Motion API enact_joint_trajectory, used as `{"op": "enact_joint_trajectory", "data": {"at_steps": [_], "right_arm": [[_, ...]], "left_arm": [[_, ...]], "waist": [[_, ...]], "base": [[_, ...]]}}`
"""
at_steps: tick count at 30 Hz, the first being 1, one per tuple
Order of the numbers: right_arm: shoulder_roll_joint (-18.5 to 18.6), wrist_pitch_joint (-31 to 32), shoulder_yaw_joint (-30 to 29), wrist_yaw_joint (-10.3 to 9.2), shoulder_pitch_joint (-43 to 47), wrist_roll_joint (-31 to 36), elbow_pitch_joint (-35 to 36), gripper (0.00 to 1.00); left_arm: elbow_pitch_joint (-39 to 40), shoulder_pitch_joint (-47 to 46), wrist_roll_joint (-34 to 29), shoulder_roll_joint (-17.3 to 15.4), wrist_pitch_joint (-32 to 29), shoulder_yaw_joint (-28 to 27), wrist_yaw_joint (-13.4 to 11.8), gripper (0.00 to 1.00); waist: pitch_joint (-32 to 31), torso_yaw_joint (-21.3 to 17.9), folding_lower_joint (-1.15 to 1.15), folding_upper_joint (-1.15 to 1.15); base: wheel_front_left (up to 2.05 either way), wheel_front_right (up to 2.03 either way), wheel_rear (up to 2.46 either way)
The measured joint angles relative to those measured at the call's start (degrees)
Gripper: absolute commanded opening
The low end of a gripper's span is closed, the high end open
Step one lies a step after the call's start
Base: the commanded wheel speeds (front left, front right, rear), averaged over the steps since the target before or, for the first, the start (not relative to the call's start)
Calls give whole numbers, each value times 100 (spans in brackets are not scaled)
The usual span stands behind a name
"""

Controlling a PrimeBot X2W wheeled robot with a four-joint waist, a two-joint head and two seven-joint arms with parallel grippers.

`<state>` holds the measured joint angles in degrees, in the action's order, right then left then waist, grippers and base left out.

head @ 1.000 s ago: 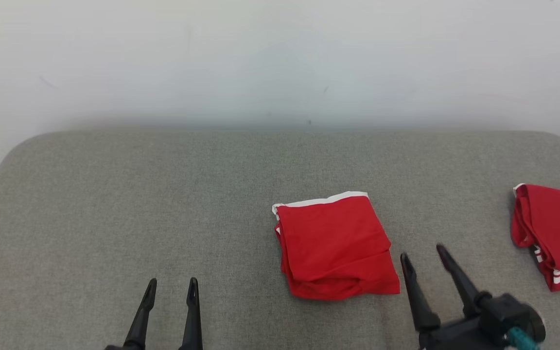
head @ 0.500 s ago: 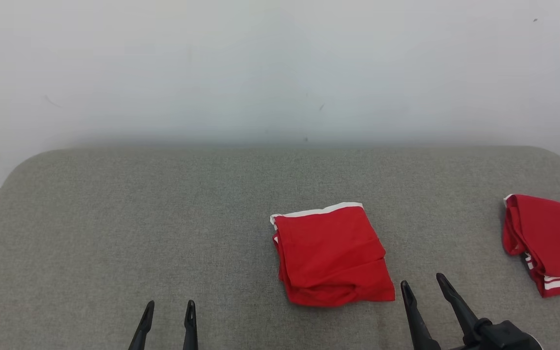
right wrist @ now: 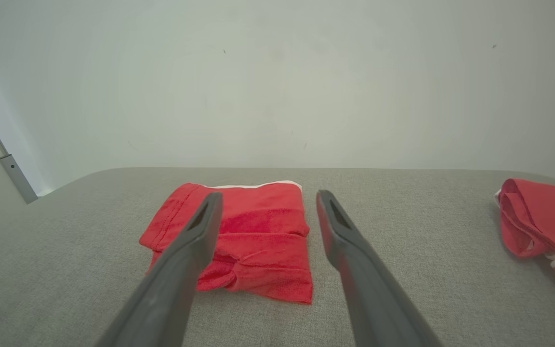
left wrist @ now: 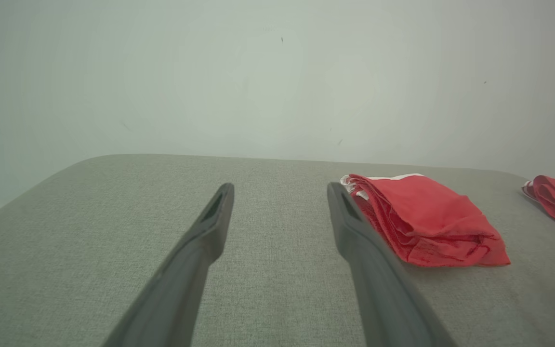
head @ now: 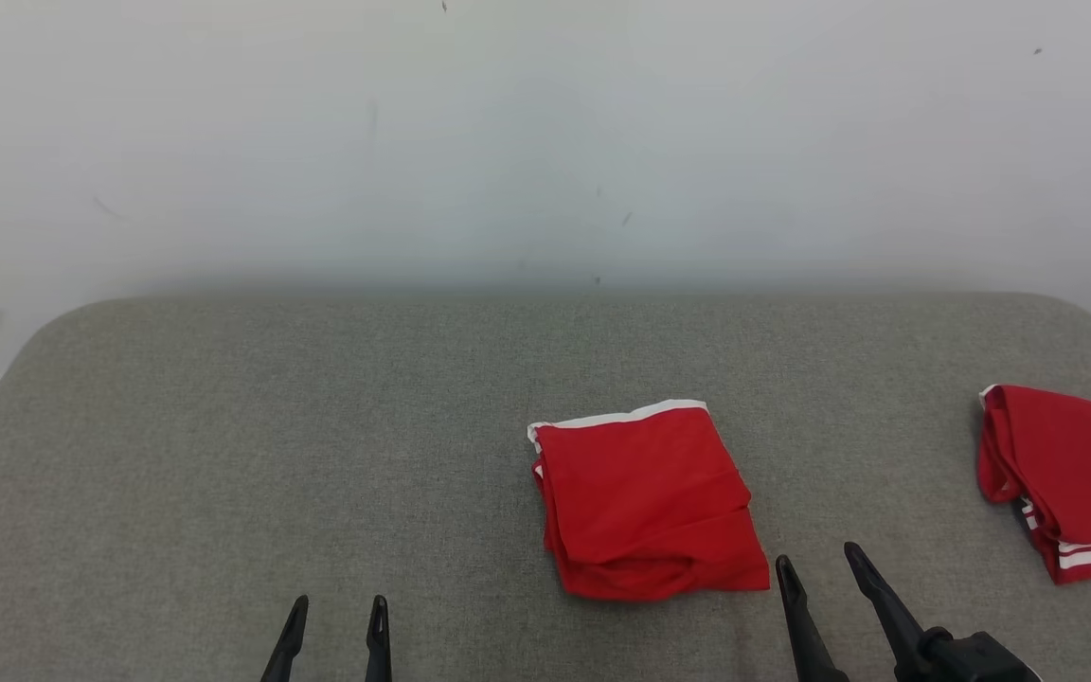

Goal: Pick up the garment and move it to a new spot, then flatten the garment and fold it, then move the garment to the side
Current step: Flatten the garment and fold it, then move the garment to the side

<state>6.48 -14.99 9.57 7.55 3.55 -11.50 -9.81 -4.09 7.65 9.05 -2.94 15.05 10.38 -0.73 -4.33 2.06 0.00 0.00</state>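
Observation:
A folded red garment [head: 650, 502] with a white edge lies flat on the grey surface, right of centre; it also lies in the left wrist view [left wrist: 427, 221] and the right wrist view [right wrist: 253, 236]. My right gripper [head: 818, 566] stands open just off the garment's near right corner, holding nothing. My left gripper [head: 338, 611] is open at the lower left, well apart from the cloth. Both wrist views show the fingers spread, left gripper [left wrist: 280, 193] and right gripper [right wrist: 268, 200], with nothing between them.
A second red garment [head: 1066, 478] with white stripes lies bunched at the right edge of the grey padded table [head: 223, 455]. A pale wall [head: 545, 142] rises directly behind the table. The table's rounded corners are at far left and far right.
The head camera has tilted, so the whole scene sits lower in the picture. Both grippers have hardly moved over the table; the right one is still by the garment's side. The garments lie unchanged.

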Motion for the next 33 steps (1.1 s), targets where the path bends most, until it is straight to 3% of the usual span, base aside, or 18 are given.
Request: {"op": "enact_joint_trajectory", "data": {"at_steps": [20, 28, 33], "right_arm": [[144, 0, 258, 0, -426, -390, -599, 100], [172, 0, 598, 0, -1096, -1155, -1461, 100], [416, 0, 732, 0, -1625, -1996, -1896, 100]], "left_arm": [[-73, -64, -46, 0, 0, 92, -11, 100], [7, -137, -125, 1, 0, 125, -16, 100], [8, -254, -147, 1, 0, 205, 22, 100]], "waist": [[148, 105, 0, 0], [338, 178, 0, 0], [519, 259, 0, 0]], "base": [[0, 0, 0], [0, 0, 0], [0, 0, 0]]}}
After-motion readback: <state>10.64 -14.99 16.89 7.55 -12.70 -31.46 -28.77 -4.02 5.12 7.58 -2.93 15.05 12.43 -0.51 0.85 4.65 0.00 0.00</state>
